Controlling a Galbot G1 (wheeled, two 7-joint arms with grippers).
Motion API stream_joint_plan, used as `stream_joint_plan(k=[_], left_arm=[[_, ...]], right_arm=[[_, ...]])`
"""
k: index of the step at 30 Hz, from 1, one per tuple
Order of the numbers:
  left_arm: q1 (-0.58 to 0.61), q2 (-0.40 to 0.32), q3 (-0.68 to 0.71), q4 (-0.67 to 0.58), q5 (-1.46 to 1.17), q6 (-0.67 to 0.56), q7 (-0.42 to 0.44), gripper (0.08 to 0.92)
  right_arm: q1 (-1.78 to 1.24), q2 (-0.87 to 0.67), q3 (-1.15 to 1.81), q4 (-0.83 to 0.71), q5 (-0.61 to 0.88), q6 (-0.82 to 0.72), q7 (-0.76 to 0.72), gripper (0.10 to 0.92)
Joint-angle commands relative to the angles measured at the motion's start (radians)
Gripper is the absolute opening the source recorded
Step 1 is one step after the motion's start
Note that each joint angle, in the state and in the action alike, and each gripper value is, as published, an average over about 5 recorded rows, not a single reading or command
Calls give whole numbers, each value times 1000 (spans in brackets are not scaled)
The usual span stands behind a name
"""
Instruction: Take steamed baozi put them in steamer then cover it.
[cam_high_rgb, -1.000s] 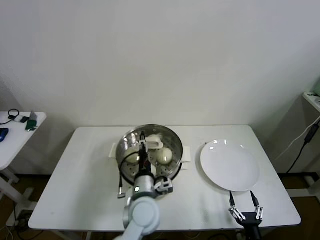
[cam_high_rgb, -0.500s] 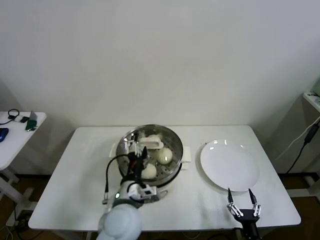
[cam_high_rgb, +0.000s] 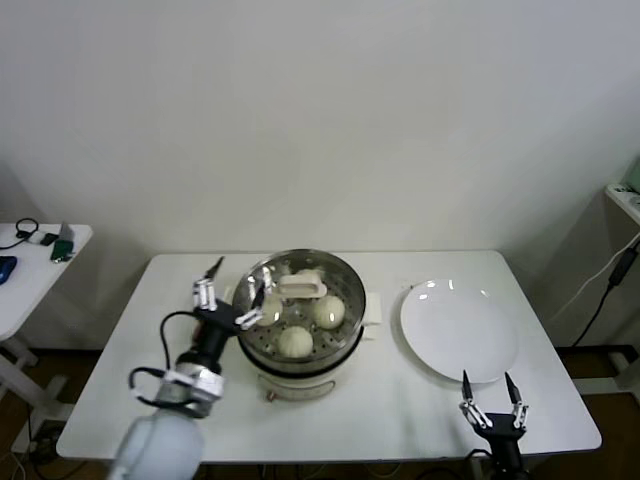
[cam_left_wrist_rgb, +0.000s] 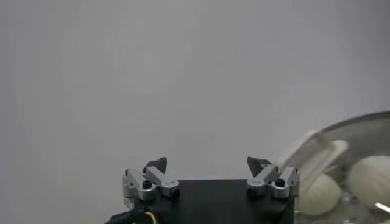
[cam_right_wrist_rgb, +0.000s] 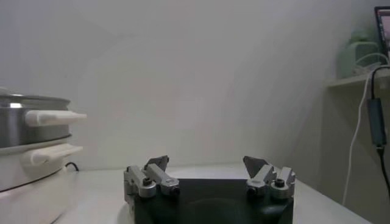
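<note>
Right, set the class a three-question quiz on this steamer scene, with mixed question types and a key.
1. True or false: the white plate holds the baozi.
2. Where is the glass lid? A) on the plate B) on the steamer C) in the left gripper
3. Which gripper is nearer the plate?

Key:
1. False. The plate is bare and the baozi lie in the steamer.
2. B. The left gripper is open beside the steamer.
3. The right gripper, open near the table's front edge.
</note>
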Motion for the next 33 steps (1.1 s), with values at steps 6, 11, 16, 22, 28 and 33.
stream_joint_plan(k=[6,11,16,22,28,33], left_arm=[[186,39,-417,213,-859,-296,-6,823],[221,1,-316,336,-799,-454,5,823],[220,-39,-216,464,-745,-544,9,823],[219,-65,-162,517,-699,-581,13,823],[230,-77,-151,500,-677,-590,27,823],[236,-80,-149,478,-675,-589,30,823]], right_arm=[[3,-3,5,16,-25,-15,11,823],[0,-1,5,27,-13,-18,-14,823],[-9,-4,1,38,-8,-27,-38,823],[-9,-1,0,38,-9,-24,-39,823],[-10,2,0,38,-7,-21,-39,823],[-10,4,-1,35,-6,-21,-38,823]])
